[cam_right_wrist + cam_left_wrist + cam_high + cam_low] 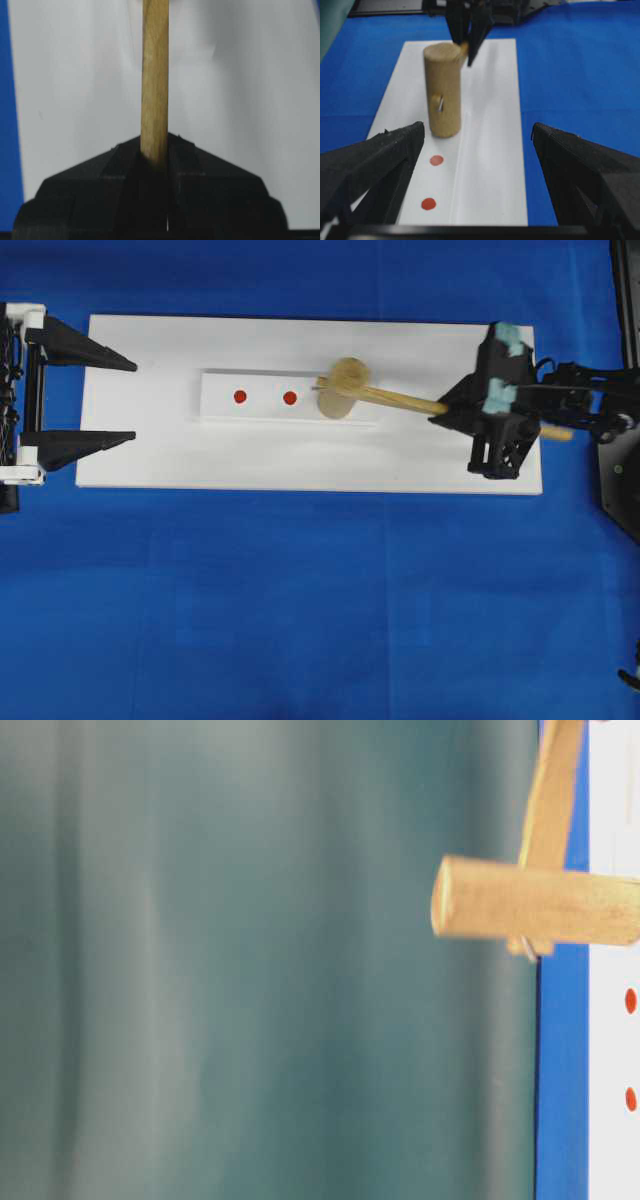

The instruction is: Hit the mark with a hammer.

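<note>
A blue cloth covers the worktop (300,620), and a flat white board (150,450) lies across its middle. Seen from overhead, a white block (262,410) sits on the board with two red dots showing; the mark (290,398) is the right-hand one of these, and the third dot is hidden under the head of the hammer (345,388). The left end effector (125,400) rests at the board's left edge, jaws spread wide and empty, well apart from the block. The right end effector (455,407) is closed on the hammer's handle.

From table level, a blurred green wall fills most of the frame; the hammer (535,900) head is raised at the right, with two dots on the block's edge.

The left wrist view shows the hammer (442,97) head above the block, the mark (436,160) just in front of it.

The right wrist view shows the right end effector (155,160) clamped around the handle over the board (75,75).
</note>
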### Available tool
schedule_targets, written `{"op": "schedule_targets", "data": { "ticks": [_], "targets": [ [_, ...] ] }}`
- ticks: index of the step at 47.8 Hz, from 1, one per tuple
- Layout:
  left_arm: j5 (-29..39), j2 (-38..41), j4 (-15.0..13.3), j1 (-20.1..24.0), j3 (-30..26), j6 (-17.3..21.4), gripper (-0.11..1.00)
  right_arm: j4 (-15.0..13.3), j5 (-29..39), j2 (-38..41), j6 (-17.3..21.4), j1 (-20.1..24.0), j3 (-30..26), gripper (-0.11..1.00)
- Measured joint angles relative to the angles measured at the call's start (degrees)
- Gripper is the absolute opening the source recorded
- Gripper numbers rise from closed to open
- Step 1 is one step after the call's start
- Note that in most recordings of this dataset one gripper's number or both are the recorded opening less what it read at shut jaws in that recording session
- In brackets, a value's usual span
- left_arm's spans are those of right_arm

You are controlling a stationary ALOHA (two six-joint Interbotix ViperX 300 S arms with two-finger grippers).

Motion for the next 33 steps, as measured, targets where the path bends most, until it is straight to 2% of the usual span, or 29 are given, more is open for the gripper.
{"op": "schedule_targets", "data": {
  "ticks": [14, 22, 33],
  "targets": [
    [0.0, 0.0, 0.0, 0.0, 0.1, -0.1, 0.87, -1.6, 2.4, -12.7, -0.1, 0.0, -1.0, 0.02],
    [0.0, 0.2, 0.0, 0.0, 0.0, -0.1, 0.87, -1.8, 3.0, -12.7, -0.1, -0.1, -1.2, 0.02],
    [-0.1, 0.3, 0.0, 0.0, 0.1, -0.1, 0.87, -1.8, 3.0, -8.2, -0.1, 0.4, -4.7, 0.02]
  ]
}}
